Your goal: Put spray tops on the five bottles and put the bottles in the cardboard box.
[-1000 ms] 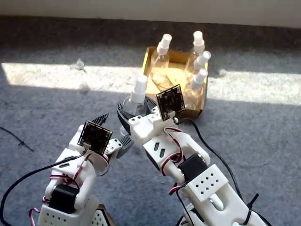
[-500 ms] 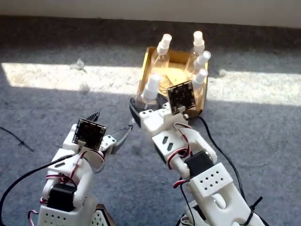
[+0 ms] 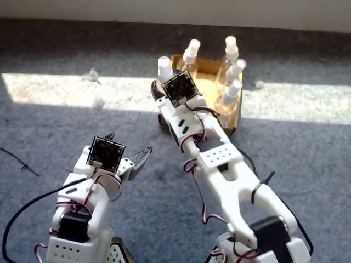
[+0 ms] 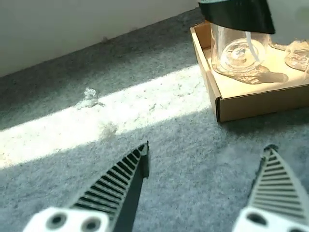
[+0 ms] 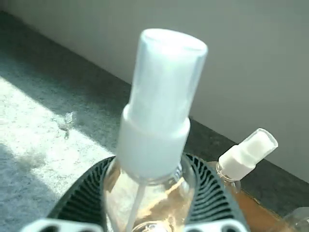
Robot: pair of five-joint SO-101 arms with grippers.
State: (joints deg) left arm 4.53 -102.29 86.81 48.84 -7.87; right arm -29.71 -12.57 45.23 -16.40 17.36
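Observation:
My right gripper is shut on a clear bottle with a white spray top, holding it upright at the left side of the cardboard box. In the left wrist view the same bottle sits over the box, just inside its left edge; I cannot tell whether it touches the floor of the box. Several more capped bottles stand in the box, and one top appears in the right wrist view. My left gripper is open and holds nothing, low over the carpet in front of the box.
Grey carpet runs all around, crossed by a bright strip of sunlight. Small bits of fluff lie in the sunlit strip left of the box. A wall runs along the back.
The right arm has stretched out and carried the bottle from in front of the box to its left side. The left gripper has drawn back a little and stays open.

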